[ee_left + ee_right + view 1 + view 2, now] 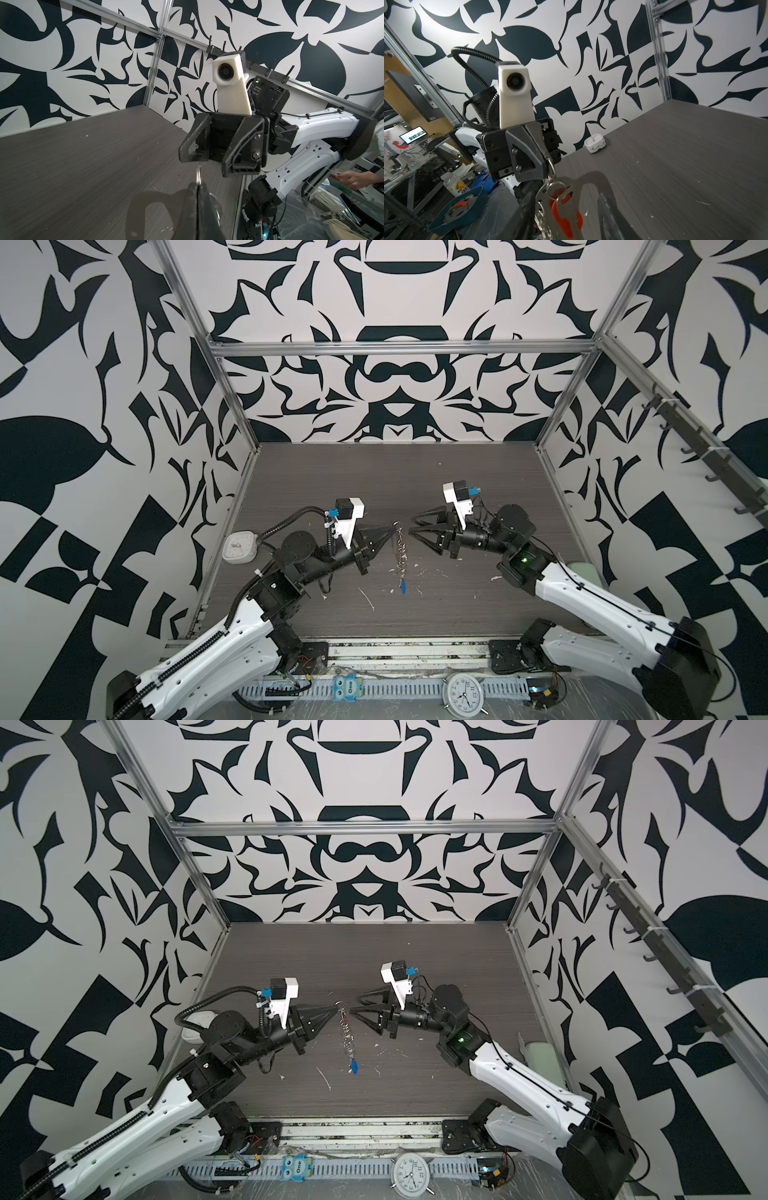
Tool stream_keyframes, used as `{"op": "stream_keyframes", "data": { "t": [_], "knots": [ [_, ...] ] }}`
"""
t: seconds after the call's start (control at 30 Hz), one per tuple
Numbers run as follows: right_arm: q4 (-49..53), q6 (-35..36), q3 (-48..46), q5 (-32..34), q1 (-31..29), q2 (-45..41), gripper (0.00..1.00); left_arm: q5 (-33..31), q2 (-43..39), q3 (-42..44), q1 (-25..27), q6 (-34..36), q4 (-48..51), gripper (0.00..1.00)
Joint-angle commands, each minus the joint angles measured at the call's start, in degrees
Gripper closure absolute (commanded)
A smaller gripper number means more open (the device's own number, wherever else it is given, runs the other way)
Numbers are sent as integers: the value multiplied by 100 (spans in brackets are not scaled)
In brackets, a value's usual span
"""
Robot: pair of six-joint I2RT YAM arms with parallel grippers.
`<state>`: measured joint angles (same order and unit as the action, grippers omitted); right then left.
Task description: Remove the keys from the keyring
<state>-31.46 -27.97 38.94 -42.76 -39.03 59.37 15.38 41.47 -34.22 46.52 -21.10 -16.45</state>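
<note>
far left: one small white clock (239, 551) sits on the counter (457, 481), well apart from the action.
left claw: the left claw (392, 528) is clamped tight on the top ring of the keyring (401, 549), holding it up over the counter.
keyring: one string of silver clips hangs from that pinch, between the two claws, its long axis running up and down.
keys: two counted. the blue-tagged key (402, 588) dangles at the bottom end; whether it touches the counter cannot be told. the red-tagged key (566, 212) hangs near the top, close under the left claw's tips in the right wrist view.
right claw: the right claw (412, 524) faces the left one, jaws partly apart and gripping nothing, just beside the keyring's upper end.
the relation that matters: the red-tagged key lies straight ahead of the right claw, the free and nearer arm; taking it likely calls for a short reach toward the left claw, jaws set across the hanging line.
tally: two claws, one keyring, two keys, neither yet off.
</note>
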Motion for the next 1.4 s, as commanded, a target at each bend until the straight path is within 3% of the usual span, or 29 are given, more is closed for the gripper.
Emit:
{"op": "stream_keyframes", "data": {
  "t": [0.0, 0.57, 1.17, 1.27, 1.37],
  "knots": [
    [-144, 120, 218, -291, -90, 12, 50, 90, -47, -76, 15, 58, -69, 100],
    [-1029, -423, 279, -701, -127, 310, 60, 677, 18, -138, 24, -25, -87, 100],
    [-1237, -578, 307, -864, -149, 425, 87, 554, -30, -114, 24, -87, -111, 100],
    [-1240, -578, 314, -868, -165, 426, 99, 577, -25, -130, 23, -113, -129, 100],
    [-1216, -578, 309, -841, -167, 408, 100, 604, 1, -176, 24, -140, -70, 100]
  ]
}}
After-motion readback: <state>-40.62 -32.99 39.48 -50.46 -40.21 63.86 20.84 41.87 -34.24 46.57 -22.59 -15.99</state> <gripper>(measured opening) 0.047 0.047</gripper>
